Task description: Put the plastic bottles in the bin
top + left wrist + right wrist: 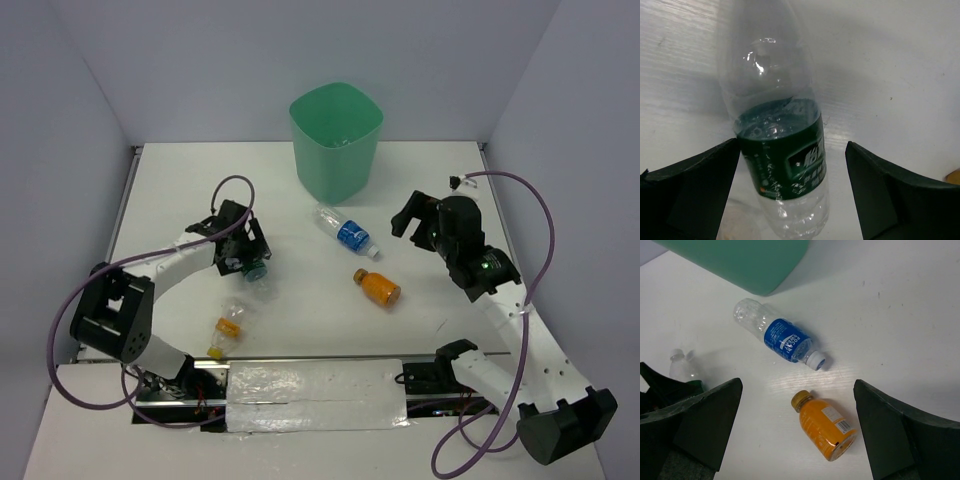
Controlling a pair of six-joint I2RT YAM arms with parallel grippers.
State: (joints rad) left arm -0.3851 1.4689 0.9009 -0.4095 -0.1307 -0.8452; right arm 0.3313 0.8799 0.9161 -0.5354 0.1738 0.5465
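Table inventory, from the overhead view unless noted.

1. Bin (336, 140) — mint-green, upright, top centre of the frame at the far edge of the white table (300, 315). Its open mouth faces up.

2. Blue-label bottle (345, 232) — clear, lying on its side just below and in front of the bin, white-capped end toward the lower right. In the right wrist view it lies in the upper middle (782, 337), near the bin's wall (750, 260) but apart from it.

3. Short orange bottle (377, 287) — on its side right of centre, near the blue-label bottle and not touching it. The right wrist view shows it low in the frame (827, 427), cap toward the upper left.

4. Dark green label bottle (256, 270) — left of centre, mostly hidden beneath the left gripper (243, 250). The left wrist view shows it filling the middle (782, 165), between the two fingers (695, 195).

5. Orange-yellow label bottle (228, 328) — clear, on its side at lower left, near the left arm.

6. Left gripper — jaws spread wide, straddling the green-label bottle, not clamped on it.

7. Right gripper (420, 222) — right of centre, jaws spread wide and holding nothing, aimed at the two middle bottles.
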